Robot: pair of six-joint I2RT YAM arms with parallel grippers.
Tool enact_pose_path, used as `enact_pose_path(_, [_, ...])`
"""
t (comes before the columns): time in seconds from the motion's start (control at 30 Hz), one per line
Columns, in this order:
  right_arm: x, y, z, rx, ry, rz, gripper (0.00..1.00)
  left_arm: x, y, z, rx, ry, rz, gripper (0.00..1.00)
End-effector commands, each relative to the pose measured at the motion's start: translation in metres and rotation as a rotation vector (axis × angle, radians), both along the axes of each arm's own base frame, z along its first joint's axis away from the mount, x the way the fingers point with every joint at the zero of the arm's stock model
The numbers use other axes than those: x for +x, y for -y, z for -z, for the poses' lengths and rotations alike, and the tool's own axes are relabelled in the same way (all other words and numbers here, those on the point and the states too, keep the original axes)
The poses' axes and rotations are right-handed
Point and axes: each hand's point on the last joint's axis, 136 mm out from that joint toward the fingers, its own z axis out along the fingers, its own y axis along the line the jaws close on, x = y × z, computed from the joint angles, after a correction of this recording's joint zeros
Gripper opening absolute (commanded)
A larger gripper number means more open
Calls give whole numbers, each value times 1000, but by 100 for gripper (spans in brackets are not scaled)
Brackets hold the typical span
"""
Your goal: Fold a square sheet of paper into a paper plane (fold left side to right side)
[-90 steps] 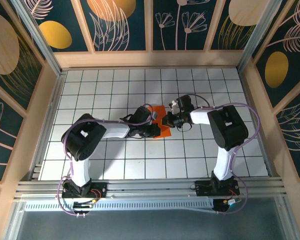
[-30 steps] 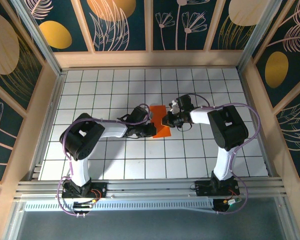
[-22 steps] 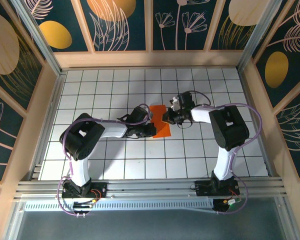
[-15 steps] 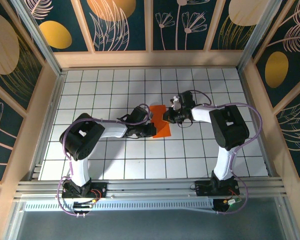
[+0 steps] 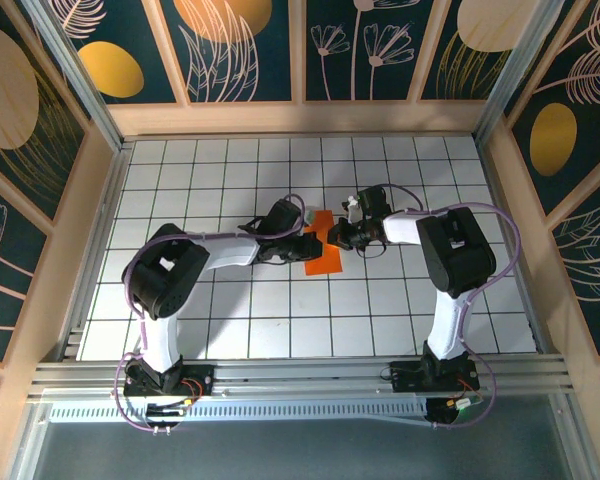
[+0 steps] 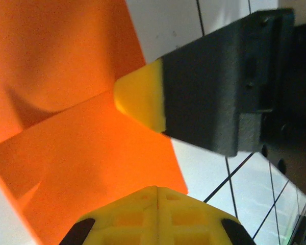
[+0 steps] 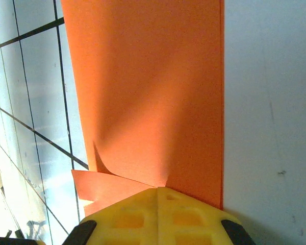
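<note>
Top external view: a white grid table (image 5: 180, 190) fills the floor of a wood-walled booth, and 2 arms reach toward each other over its middle. The left arm (image 5: 170, 270) comes in from the left and the right arm (image 5: 455, 250) from the right. Between them lies the square sheet of paper (image 5: 323, 262), bright orange, showing as a narrow upright rectangle near the table's centre.

The left gripper (image 5: 300, 243) sits at the paper's left edge with its yellow tips pressed together over the orange surface (image 6: 66, 76), where a crease runs between 2 flat areas. The right gripper (image 5: 336, 238) sits at the paper's right edge, fingers likewise closed, their joined pads (image 7: 194, 214) low over the sheet (image 7: 153, 92). Whether they pinch it cannot be told.

A small corner flap (image 7: 99, 186) curls up just beside those pads. From the left wrist, a yellow fingertip (image 6: 143, 99) on a black finger, probably the other gripper's, hangs over the paper.
</note>
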Motion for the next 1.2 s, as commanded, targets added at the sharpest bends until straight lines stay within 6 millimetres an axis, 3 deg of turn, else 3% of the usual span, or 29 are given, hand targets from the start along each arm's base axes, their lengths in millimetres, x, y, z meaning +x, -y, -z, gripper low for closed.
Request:
enact_pose_path(0.0, [-13, 15, 26, -71, -58, 13, 0, -2, 4, 12, 9, -42, 25, 1])
enact_pose_path(0.4, [-14, 16, 28, -82, -65, 14, 0, -8, 1, 40, 72, -80, 41, 1])
enact_pose_path(0.7, [-13, 20, 29, -107, -65, 13, 0, -25, -11, 48, 123, -88, 62, 1])
enact_pose_path(1.0, [-9, 19, 24, -99, -53, 11, 0, -43, -19, 29, 94, -58, 96, 4])
enact_pose_path(1.03, [-8, 17, 21, -94, -46, 10, 0, -50, -25, 32, 102, -65, 100, 5])
enact_pose_path(1.17, [3, 10, -5, -43, 10, 7, 0, -41, -39, 12, 117, 5, 56, 7])
